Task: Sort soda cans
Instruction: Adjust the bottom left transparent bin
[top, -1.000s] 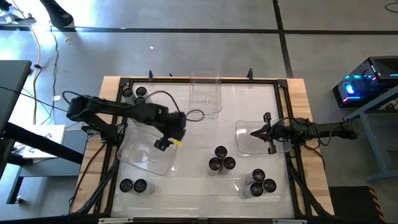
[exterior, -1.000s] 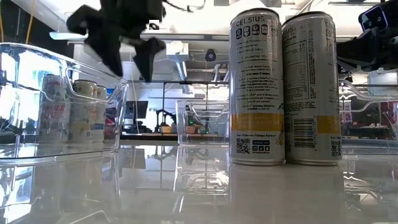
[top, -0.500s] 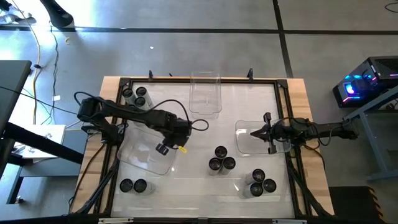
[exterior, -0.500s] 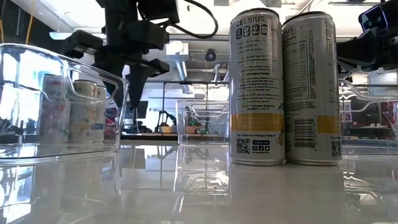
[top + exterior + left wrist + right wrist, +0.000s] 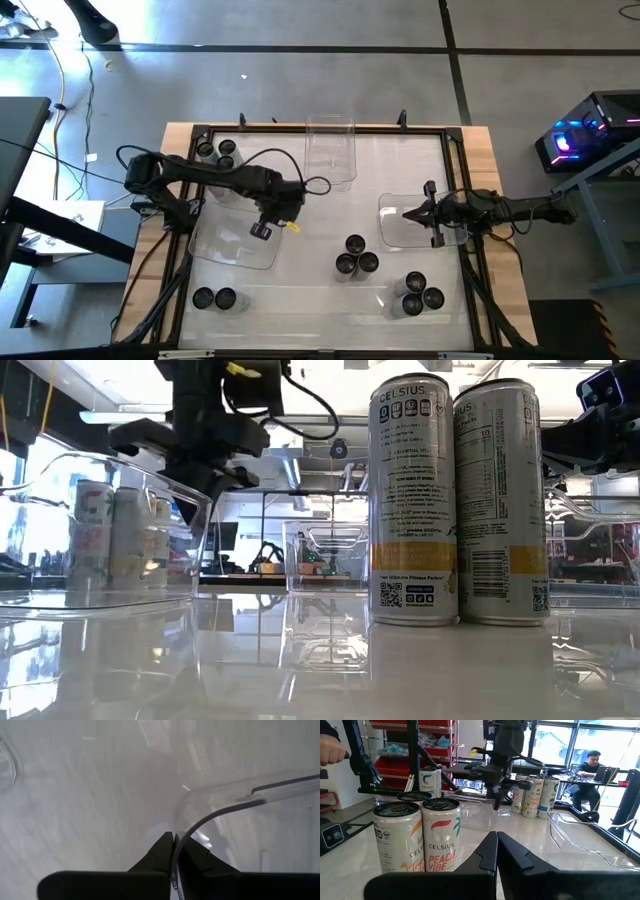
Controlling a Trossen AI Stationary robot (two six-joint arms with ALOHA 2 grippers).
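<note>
Soda cans stand in small groups on the white table: at the far left (image 5: 215, 152), near left (image 5: 214, 298), centre (image 5: 355, 257) and near right (image 5: 420, 293). A clear tray (image 5: 225, 250) lies on the left side of the table. My left gripper (image 5: 262, 230) points down at its right rim and is shut on it; the low view shows this gripper (image 5: 195, 510) at that tray (image 5: 100, 590). My right gripper (image 5: 408, 213) waits shut and level over another clear tray (image 5: 410, 235) at the right. My left gripper pinches the clear tray's thin rim (image 5: 200, 820) between its two fingers, at a rounded corner on the tray's right side. The fingers come from above, pointing down, one inside the tray wall and one outside. The tray's bottom rests on the table.
A third clear tray (image 5: 330, 150) stands at the far middle. Two tall cans (image 5: 455, 500) fill the low view's right. Beyond the table are shelves, a seated person (image 5: 590, 762) and a hand (image 5: 332, 750).
My left gripper has come down onto the left tray's right rim, rolling a little, and has shut on it. In the low view the tray's outline has shifted slightly.
</note>
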